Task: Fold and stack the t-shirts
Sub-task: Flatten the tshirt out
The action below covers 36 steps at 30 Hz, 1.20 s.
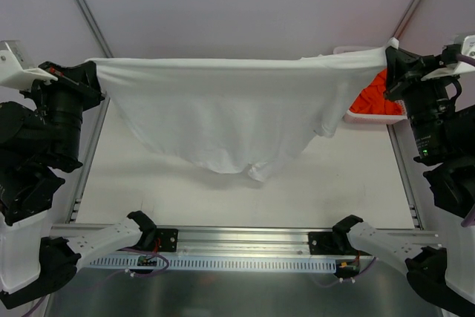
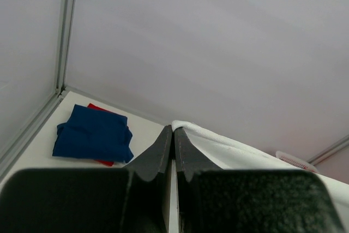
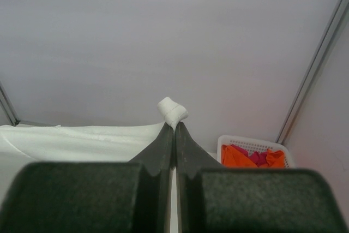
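White tee is held stretched in air btw both arms, above table and not touching it; lower edge sags mid-span. L gripper is clamped fully shut on one end of the top edge, R gripper likewise on the other end. A small wad of cloth is seen poking past R fingertips in the wrist view.

Cloth is judged light, soft, zero stiffness: droop and bunching expected wherever unsupported, slip possible if the pinch is thin. Best taken at corners/edges, as now; mid-panel grabs to be avoided.

Dark blue tee is folded and laid on red tee, far-left on table. Orange tee sits crumpled in white basket, far right.

Table surf. is white, flat, smooth; low friction expected, so cloth could be dragged flat. Room is enclosed by plain pale walls w/ metal corner rails.
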Tool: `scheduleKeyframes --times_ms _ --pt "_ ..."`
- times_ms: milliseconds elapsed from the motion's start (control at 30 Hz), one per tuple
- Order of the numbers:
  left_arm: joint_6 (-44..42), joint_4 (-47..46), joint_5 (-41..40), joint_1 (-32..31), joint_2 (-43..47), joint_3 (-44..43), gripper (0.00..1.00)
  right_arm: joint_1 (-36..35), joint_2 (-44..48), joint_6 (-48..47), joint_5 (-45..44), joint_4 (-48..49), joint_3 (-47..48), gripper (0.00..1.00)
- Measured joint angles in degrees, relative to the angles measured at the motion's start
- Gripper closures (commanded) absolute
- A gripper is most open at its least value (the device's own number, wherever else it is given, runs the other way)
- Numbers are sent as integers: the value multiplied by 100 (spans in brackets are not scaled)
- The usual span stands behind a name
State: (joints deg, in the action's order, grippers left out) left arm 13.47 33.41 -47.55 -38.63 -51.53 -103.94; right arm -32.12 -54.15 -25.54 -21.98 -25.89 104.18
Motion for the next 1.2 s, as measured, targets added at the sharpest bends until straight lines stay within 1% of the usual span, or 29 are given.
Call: scheduleKeyframes --times_ms 133,267,433,667,867,967,1200 --pt "0 4 131 2 -57 -214 100 7 79 -7 68 76 -61 100" --pt "92 0 339 4 105 -275 100 7 275 17 258 153 -151 100" --pt "385 0 667 4 623 105 100 7 765 223 573 212 -474 100" --pt "638 24 1045 4 839 203 100 7 1438 444 920 367 -951 100" --pt "763 26 1152 7 1099 501 100 11 1598 568 999 457 -1222 100" --pt "868 -26 1080 11 1252 949 100 20 1633 654 964 555 -1545 100" --pt "1416 -9 743 13 1794 2774 100 63 1832 1008 717 601 -2922 100"
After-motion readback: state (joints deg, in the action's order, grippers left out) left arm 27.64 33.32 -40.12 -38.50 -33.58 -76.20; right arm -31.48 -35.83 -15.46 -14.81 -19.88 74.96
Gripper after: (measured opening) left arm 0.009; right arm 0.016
